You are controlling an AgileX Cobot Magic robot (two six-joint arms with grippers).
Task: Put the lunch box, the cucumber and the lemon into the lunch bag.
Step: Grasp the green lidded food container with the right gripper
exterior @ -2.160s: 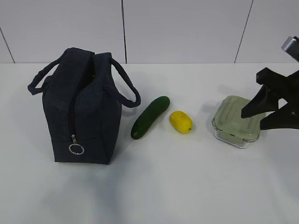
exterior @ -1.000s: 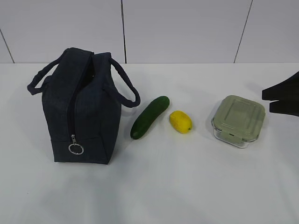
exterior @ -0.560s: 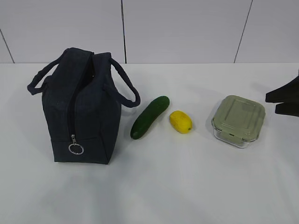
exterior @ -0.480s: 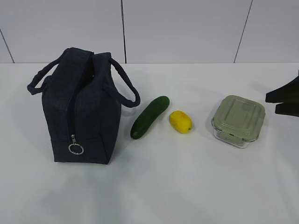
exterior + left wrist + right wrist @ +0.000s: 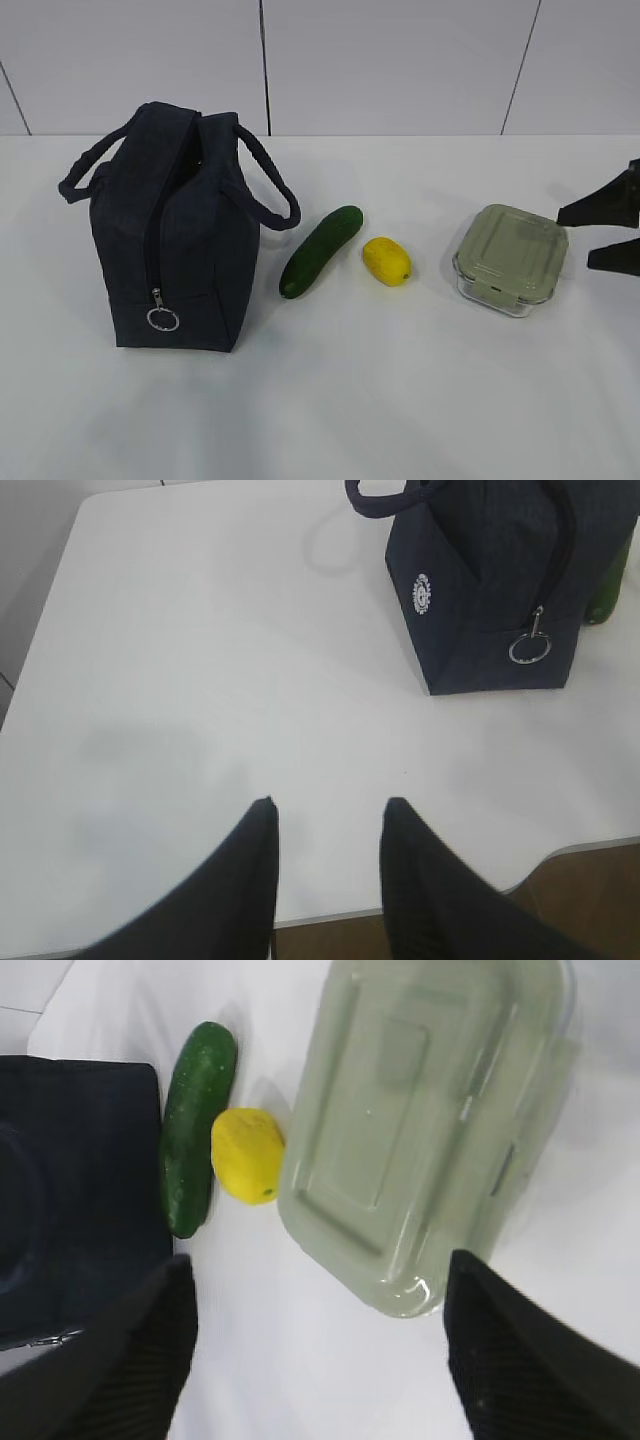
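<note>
The bag (image 5: 175, 235) stands upright on the left of the white worktop (image 5: 400, 400), its long axis running from the camera toward the back wall. Its zipper runs down the near end to a ring pull (image 5: 163, 319), and its two handles loop out to either side. In the left wrist view a round white logo (image 5: 423, 593) shows on one side panel.

Just right of the bag lies the cucumber (image 5: 321, 251), its long axis slanting from front left to back right, its near end close to the bag's base but apart from it. The lemon (image 5: 387, 261) sits just beside the cucumber's far half, not touching it. The box (image 5: 511, 259) rests flat further right, lid up, turned slightly so one corner points forward.

The right claw (image 5: 605, 234) is at the right edge of the exterior view, near the box, its fingers spread wide and holding nothing; in its wrist view the fingers frame the box without touching it. The left claw (image 5: 328, 820) hovers over bare worktop in front of the bag, partly open and empty.

Open worktop lies in front of all the things and between lemon and box.
</note>
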